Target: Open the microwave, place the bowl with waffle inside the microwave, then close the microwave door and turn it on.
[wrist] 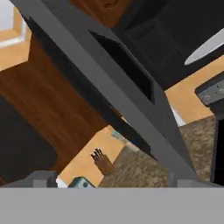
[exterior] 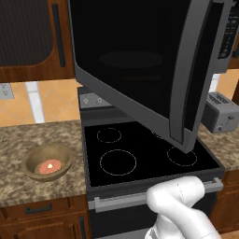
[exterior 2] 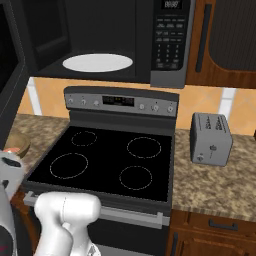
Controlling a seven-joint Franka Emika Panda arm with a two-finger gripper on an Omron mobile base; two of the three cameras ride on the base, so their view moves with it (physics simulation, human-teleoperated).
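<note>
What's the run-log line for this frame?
microwave door: swung open | white plate: bare inside microwave | bowl with waffle: on counter left of stove | gripper: state unclear

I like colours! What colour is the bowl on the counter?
Tan-brown, like wood; the bowl shows best in the left base view.

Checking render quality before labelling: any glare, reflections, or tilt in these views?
Left base view: the microwave door glass carries a faint oval reflection, no harsh glare. Right base view: the white round plate is evenly lit. Hand view: strongly rolled, door edge running diagonally.
</note>
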